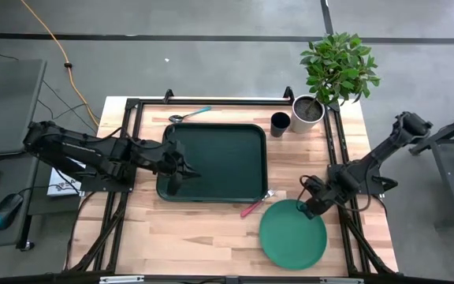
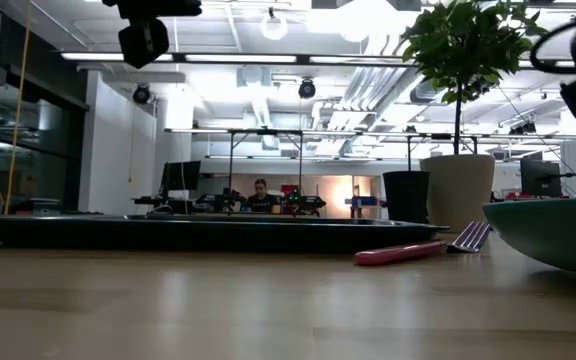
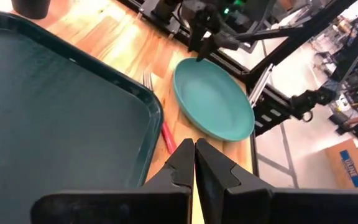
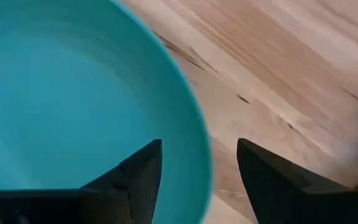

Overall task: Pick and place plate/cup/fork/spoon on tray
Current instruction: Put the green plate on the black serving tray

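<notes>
Wooden desk (image 1: 211, 237) in a big bright room.
Right fingers (image 4: 197, 174) open over the plate (image 1: 292, 234) rim at one o'clock; left fingers (image 3: 194, 163) shut, empty.

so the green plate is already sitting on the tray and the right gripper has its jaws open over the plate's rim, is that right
Not quite. The plate is not on the tray; the high view shows it lying on the bare table beside the tray's near right corner. The rest holds: the right gripper has its jaws open astride the plate's rim, as the right wrist view shows.
</notes>
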Robot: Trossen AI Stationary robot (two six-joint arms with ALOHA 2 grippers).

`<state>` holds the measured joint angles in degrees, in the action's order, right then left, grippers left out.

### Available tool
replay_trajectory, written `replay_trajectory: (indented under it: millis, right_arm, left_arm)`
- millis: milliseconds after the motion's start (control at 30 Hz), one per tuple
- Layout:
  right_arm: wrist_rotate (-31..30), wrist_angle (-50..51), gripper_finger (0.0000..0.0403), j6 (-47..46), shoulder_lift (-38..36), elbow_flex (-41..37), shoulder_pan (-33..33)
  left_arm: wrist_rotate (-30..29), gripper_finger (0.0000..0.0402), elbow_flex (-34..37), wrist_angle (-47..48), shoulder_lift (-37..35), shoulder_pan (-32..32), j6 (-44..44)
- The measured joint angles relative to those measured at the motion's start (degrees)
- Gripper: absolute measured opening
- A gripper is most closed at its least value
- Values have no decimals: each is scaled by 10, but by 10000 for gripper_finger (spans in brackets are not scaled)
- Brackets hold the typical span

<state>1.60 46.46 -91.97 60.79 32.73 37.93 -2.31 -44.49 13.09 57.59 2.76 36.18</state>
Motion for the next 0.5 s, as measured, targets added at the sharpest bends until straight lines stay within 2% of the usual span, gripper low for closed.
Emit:
replay_trajectory:
  millis: [200,500]
  right_arm:
    - [-3,-87,200,-34,12,-42,34]
    - [-14,-108,195,-57,24,-64,61]
  left_arm:
    - [0,0,0,-1,-1,0,14]
    - [-10,0,0,-2,-1,0,23]
